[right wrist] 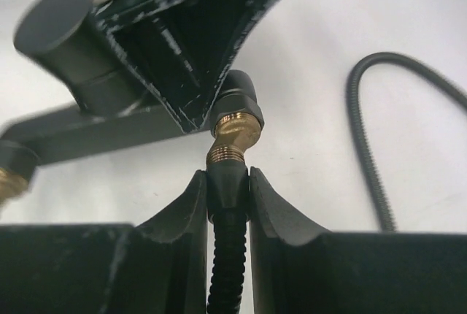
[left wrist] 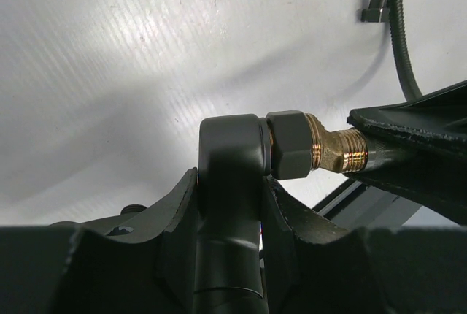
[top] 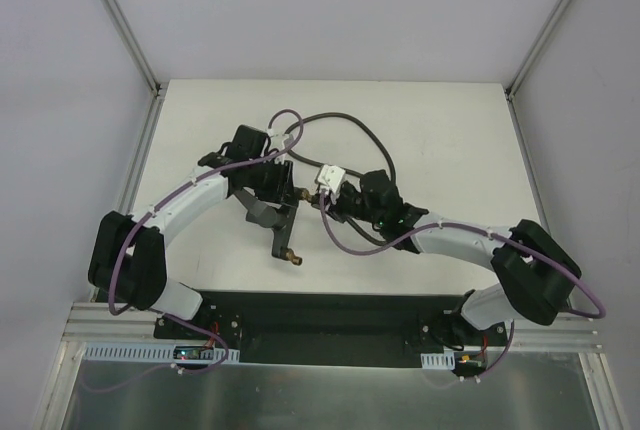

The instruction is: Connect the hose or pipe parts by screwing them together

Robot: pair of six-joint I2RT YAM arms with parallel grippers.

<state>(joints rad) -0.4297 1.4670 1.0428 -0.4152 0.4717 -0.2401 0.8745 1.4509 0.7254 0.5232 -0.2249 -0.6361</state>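
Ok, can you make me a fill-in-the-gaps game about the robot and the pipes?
The left gripper holds a black fitting shaped like the letter ____.
The right gripper holds one ____ of the long dark-grey flexible hose.
The flat table under them is ____.
Missing words: T; end; white.

Left arm and right arm, bolted at six o'clock, show white curved links, bulky black joints and looped purple cables.
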